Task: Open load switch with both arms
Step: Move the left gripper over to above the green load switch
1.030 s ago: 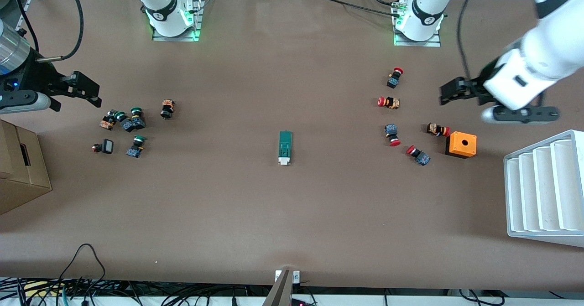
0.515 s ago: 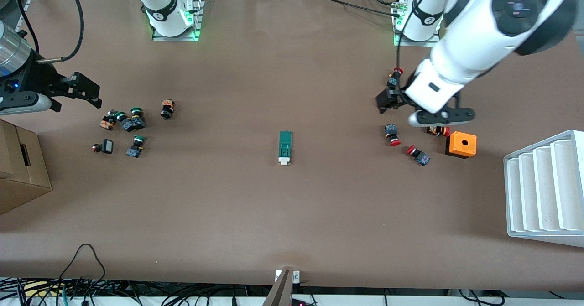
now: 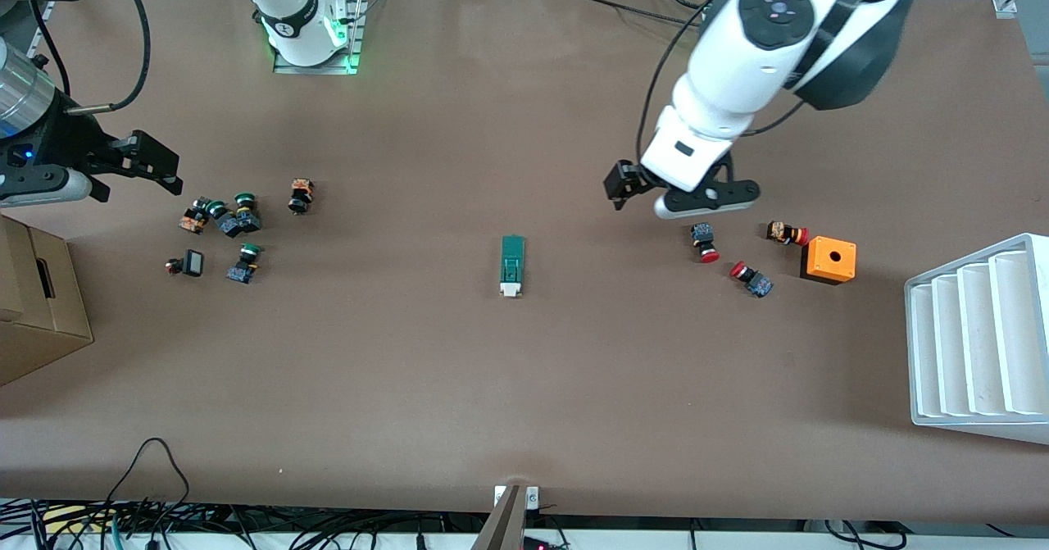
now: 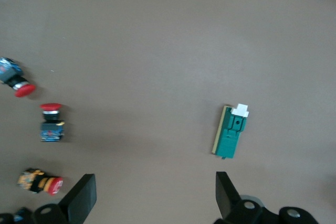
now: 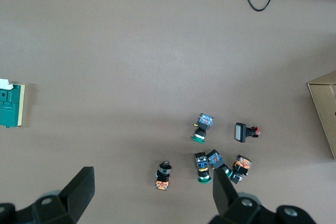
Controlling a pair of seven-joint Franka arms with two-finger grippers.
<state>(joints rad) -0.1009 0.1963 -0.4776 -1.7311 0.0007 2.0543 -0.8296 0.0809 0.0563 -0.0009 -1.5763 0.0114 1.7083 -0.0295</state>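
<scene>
The ribbed green load switch [image 3: 512, 265], white-ended, lies flat on the brown surface [image 3: 524, 386]. The orange box [image 3: 828, 259] has a round hole. The left end effector [image 3: 620, 187] and the right end effector [image 3: 152, 162] both hang wide open, empty.

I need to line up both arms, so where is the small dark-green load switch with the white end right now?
The small dark-green load switch lies flat mid-table in the front view, untouched, between the green-capped push buttons and the red-capped push buttons.

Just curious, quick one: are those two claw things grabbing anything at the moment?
Left gripper: open, holding nothing, up over the table near the red-capped buttons.
Right gripper: open, holding nothing, above the green-capped buttons.
</scene>
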